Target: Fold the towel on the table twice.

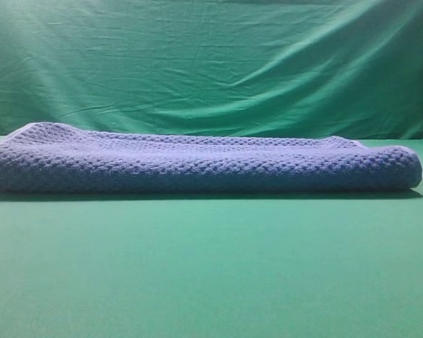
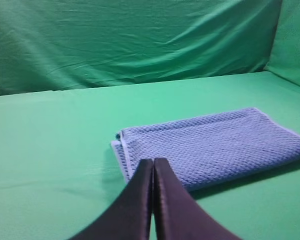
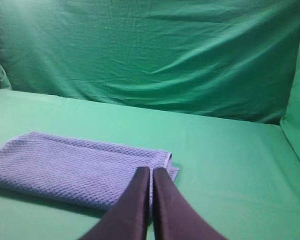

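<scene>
The blue-grey waffle-weave towel lies folded in a long flat band across the green table, its rounded fold facing the front. In the left wrist view the towel sits just beyond my left gripper, whose dark fingers are pressed together with nothing between them, near the towel's left end. Seen from the right wrist, the towel lies to the left, and my right gripper is shut and empty by its right end. Neither gripper appears in the exterior high view.
A wrinkled green cloth backdrop hangs behind the table and wraps around the sides. Bare green table surface stretches in front of and beside the towel.
</scene>
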### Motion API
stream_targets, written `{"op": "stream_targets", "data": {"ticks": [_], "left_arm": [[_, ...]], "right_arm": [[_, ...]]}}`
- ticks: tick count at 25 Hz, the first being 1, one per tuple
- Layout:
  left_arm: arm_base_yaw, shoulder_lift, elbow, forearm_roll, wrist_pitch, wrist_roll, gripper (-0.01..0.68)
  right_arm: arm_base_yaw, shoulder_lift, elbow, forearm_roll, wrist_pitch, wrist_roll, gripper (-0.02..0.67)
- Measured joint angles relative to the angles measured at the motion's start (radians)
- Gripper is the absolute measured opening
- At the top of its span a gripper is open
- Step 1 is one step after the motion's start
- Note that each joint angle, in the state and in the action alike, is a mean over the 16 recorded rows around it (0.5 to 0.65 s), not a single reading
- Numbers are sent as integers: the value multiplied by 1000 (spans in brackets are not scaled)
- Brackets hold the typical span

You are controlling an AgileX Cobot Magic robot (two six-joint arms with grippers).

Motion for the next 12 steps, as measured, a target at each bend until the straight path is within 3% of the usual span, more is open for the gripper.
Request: {"op": "stream_targets", "data": {"ticks": [12], "left_arm": [[0, 2, 241, 71, -230, 0, 0]], "right_arm": [[0, 0, 306, -15, -282, -7, 0]]}}
